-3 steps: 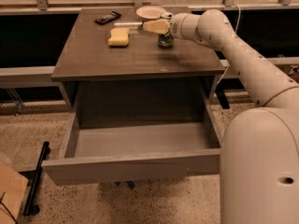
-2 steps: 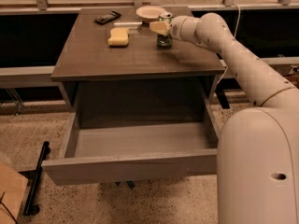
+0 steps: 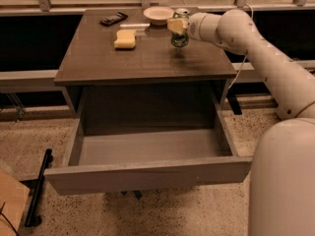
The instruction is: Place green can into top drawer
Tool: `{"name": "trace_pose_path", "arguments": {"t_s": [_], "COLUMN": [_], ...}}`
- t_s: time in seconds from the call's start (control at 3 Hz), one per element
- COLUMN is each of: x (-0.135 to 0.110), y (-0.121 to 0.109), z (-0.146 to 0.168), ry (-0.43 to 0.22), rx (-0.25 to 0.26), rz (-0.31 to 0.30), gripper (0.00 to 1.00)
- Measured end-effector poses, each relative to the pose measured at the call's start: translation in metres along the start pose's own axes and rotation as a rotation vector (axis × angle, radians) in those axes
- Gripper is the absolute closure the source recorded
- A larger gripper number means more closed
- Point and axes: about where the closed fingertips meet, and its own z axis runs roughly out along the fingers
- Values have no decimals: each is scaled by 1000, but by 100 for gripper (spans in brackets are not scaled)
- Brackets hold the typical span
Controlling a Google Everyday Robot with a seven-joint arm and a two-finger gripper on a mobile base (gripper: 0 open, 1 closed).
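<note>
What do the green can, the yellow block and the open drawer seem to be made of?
Green can, in the gripper over the back right of the tabletop: probably metal, silvery rim. Yellow block: likely foam sponge, matte, soft edges. Top drawer: perhaps laminate board, flat grey matte.

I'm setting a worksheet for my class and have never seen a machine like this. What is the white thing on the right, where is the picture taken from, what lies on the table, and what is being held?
The white bulk on the right is a robot's body. Its single arm reaches over the table. There is one picture, looking down from beside the robot; where the camera is mounted cannot be told. At the arm's end, the claw grips the green can near the table's back right. Also on the table are a yellow sponge, a pale bowl and a dark handset. Below, the top drawer stands pulled open.
</note>
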Motion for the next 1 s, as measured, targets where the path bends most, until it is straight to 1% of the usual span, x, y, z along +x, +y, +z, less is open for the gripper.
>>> {"name": "trace_pose_path", "arguments": {"t_s": [0.33,0.67,1.0], "x": [-28,-47,-56], "y": [25,64,128], "z": [-48,-97,-150], "ry": [1,22,39], "rx": [-66,-147,-234], "rz": [-32,-45,-11], "gripper": [100,100,100]}}
